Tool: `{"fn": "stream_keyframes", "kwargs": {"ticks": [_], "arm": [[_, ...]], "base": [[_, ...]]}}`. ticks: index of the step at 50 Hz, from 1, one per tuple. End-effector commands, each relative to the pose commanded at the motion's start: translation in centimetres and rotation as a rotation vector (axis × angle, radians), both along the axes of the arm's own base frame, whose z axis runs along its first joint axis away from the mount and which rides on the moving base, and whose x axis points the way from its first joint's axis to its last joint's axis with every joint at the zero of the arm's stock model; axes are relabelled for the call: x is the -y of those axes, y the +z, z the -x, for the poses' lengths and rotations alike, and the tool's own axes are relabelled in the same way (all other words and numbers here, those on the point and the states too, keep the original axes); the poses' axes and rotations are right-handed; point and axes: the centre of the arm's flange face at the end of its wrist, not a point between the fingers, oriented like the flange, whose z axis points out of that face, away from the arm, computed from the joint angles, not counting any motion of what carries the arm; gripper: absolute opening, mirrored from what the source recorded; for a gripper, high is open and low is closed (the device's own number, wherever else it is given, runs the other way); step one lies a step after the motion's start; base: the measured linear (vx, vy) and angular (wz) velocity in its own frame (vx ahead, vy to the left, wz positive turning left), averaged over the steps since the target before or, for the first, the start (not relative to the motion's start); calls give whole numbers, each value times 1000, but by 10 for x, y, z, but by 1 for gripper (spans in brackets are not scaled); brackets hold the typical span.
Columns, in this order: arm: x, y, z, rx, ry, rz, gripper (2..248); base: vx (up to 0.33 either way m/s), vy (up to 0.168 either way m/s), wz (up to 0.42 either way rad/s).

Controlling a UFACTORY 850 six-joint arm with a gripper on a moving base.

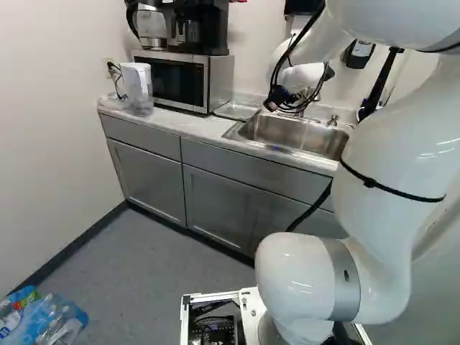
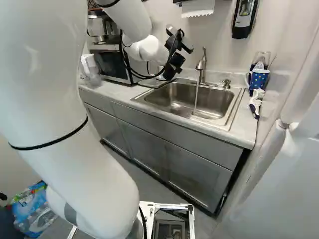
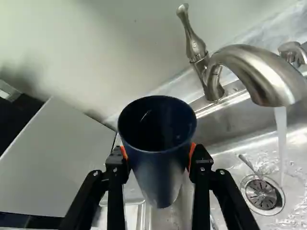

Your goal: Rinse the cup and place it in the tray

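While the tap's running, the gripper (image 2: 176,60) has the dark blue cup (image 3: 160,172) pinched between its two fingers, orange pads (image 3: 192,154) pressing on it from opposite sides. Text-wise: the part of the cup facing the wrist cam is plain dark blue. The faucet (image 3: 254,69) has a tiny round mark near the bottom of its lever, too small to make out. Over in the left base view, the pack of bottles (image 1: 44,316) on the floor has a bright printed wrapper, and the wall dispenser (image 2: 245,17) has a light panel; can't make out wording on either.

As for which way the cup points, its open mouth faces back toward the wrist cam, so you can see right into it. The long axis runs away from the cam, body narrowing to the base, which is the far end and lines up with the tray side of the sink (image 2: 225,122). Can't tell exactly how far off upright it is. It's held up between the faucet and the microwave (image 1: 172,77), clear of the water stream (image 3: 281,143), which drops beside it near the drain (image 3: 263,194). The metal tray (image 1: 236,110) sits on the counter (image 1: 194,126) between microwave and sink.
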Motion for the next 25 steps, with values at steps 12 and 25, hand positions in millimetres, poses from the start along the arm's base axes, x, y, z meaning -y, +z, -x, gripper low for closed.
{"fn": "stream_keyframes", "kwargs": {"ticks": [12,25], "arm": [[0,0,0,30,-47,-113,126],[0,0,0,62,-97,-236,126]], "base": [[0,0,0],[0,0,0]]}}
